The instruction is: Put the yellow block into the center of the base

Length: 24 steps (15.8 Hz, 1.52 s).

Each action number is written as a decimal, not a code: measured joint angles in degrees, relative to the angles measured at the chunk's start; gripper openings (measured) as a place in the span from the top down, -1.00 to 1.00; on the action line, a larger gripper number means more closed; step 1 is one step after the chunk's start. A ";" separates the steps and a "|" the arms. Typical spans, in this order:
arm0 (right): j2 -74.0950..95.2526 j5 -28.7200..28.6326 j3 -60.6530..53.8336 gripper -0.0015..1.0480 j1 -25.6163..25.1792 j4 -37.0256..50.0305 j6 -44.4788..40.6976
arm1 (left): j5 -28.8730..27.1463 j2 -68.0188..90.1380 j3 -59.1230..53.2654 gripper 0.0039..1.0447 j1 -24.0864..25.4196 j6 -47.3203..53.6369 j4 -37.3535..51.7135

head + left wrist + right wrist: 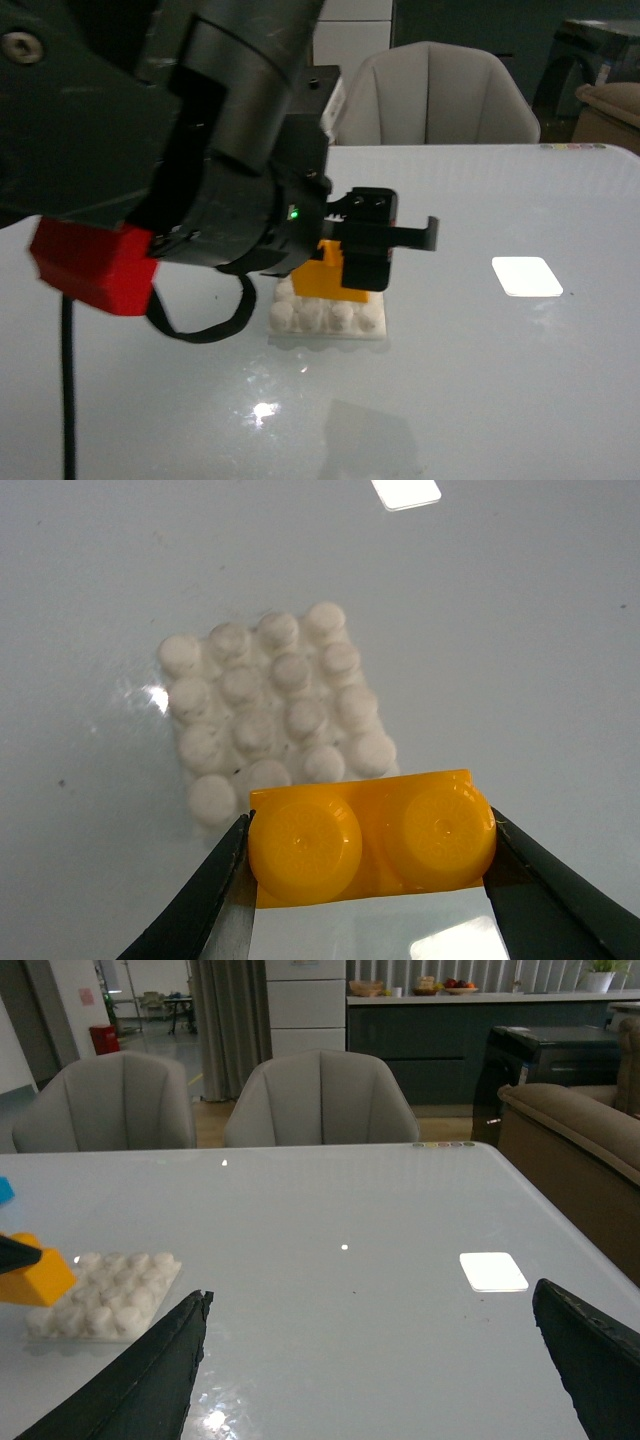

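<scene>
Left gripper (pixel 368 842) clamps the block (pixel 335 278) by its short ends (judged light, rigid, slick plastic) over the 12 o'clock edge of the base (pixel 270 700); right gripper (pixel 372 1295) gapes, empty.

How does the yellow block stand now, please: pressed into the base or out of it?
Out. The left gripper is shut on the yellow block at the edge of the base, whose centre studs show bare.

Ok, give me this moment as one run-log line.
left tool: shut on yellow block | yellow block: at base edge, not yet in center | right tool: open, empty, apart from base
</scene>
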 joint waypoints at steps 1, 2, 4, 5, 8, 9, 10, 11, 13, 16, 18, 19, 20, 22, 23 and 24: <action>0.00 0.00 0.00 -0.87 0.00 0.00 0.00 | -1.25 2.80 3.37 -0.11 -1.20 -0.39 0.15; 0.00 -0.02 0.00 -0.87 0.00 0.00 0.00 | -1.73 4.59 5.29 -0.11 -1.66 -1.03 -0.44; 0.00 0.00 0.00 -0.87 0.00 0.00 0.00 | -5.03 10.10 9.51 -0.11 -3.08 -1.38 -1.90; 0.00 0.00 0.00 -0.87 0.00 0.00 0.00 | -5.77 11.76 10.88 -0.11 -3.37 -1.38 -2.16; 0.00 0.00 0.00 -0.87 0.00 0.00 0.00 | -7.85 14.95 14.58 -0.11 -3.23 -1.18 -2.45; 0.00 0.00 0.00 -0.87 0.00 0.00 0.00 | -7.96 16.94 16.04 -0.11 -2.73 -1.18 -2.32; 0.00 0.00 0.00 -0.87 0.00 -0.02 0.00 | -8.17 18.27 16.46 -0.11 -2.14 -1.16 -2.16; 0.00 0.00 0.00 -0.87 0.00 -0.02 0.00 | -8.31 19.15 16.50 -0.11 -1.68 -1.16 -2.21; 0.00 0.00 0.00 -0.87 0.00 0.00 0.00 | -8.37 20.13 16.50 -0.11 -0.81 -1.18 -2.10; 0.00 0.00 0.00 -0.87 0.00 0.00 0.00 | -8.37 20.55 16.87 -0.11 0.28 -1.49 -0.70; 0.00 0.00 0.00 -0.87 0.00 0.00 0.00 | -8.35 21.20 17.33 -0.10 0.39 -1.62 -0.63; 0.00 0.00 0.00 -0.87 0.00 -0.02 0.00 | -8.33 21.70 17.46 -0.10 0.52 -1.60 -0.39; 0.00 0.00 0.00 -0.87 0.00 0.00 0.00 | -8.74 21.99 17.75 -0.10 0.63 -1.64 -0.22; 0.00 0.00 0.00 -0.87 0.00 -0.02 0.00 | -8.74 22.21 18.01 -0.10 0.81 -1.73 -0.35; 0.00 0.00 0.00 -0.87 0.00 0.00 0.00 | -8.72 22.32 18.08 -0.10 0.81 -1.73 -0.28; 0.00 0.00 0.00 -0.87 0.00 -0.02 0.00 | -8.72 22.40 18.18 -0.10 0.90 -1.73 -0.26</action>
